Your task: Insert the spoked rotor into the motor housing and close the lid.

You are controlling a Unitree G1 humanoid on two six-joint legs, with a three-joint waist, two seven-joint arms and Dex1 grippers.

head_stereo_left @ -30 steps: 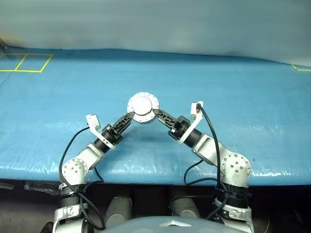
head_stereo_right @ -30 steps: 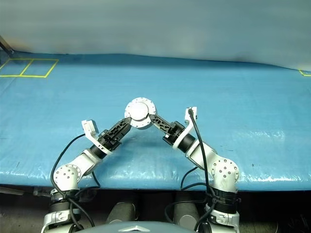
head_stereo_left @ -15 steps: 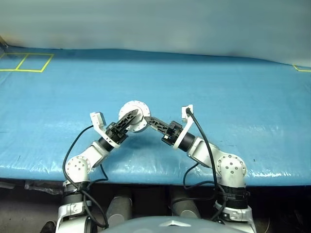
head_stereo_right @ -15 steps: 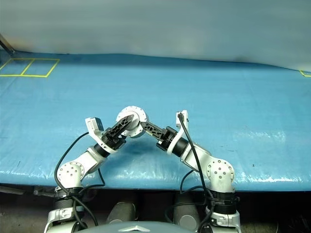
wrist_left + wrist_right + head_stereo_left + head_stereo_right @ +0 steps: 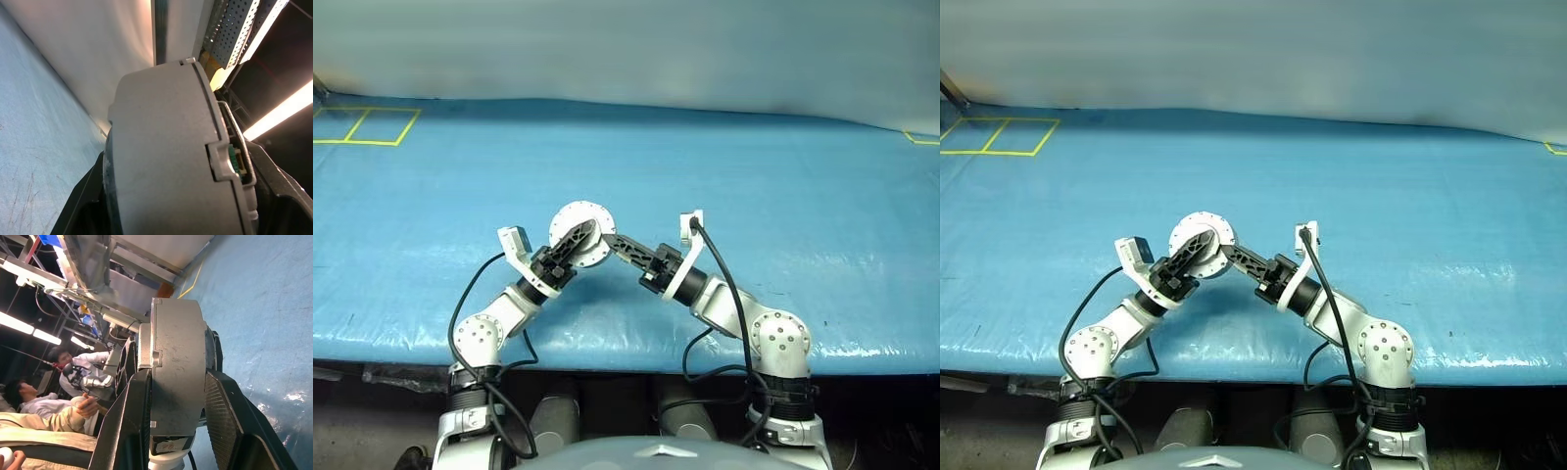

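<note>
Closed motor housing [image 5: 579, 234] held up between both grippers, above the near middle of the blue surface [image 5: 803, 196].
Right gripper [image 5: 171, 396] fingers clamped on the edge of its rim, lid [image 5: 145, 342] shut against it; left gripper [image 5: 582, 238] fingers closing across its flat faces.

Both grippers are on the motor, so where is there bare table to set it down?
The blue-covered table is bare beyond and to both sides of the arms: a wide stretch toward the far edge, the far left up to the yellow taped squares, and all the right. It is crowded only at centre, where the left gripper and right gripper meet on the round silver motor housing.
</note>
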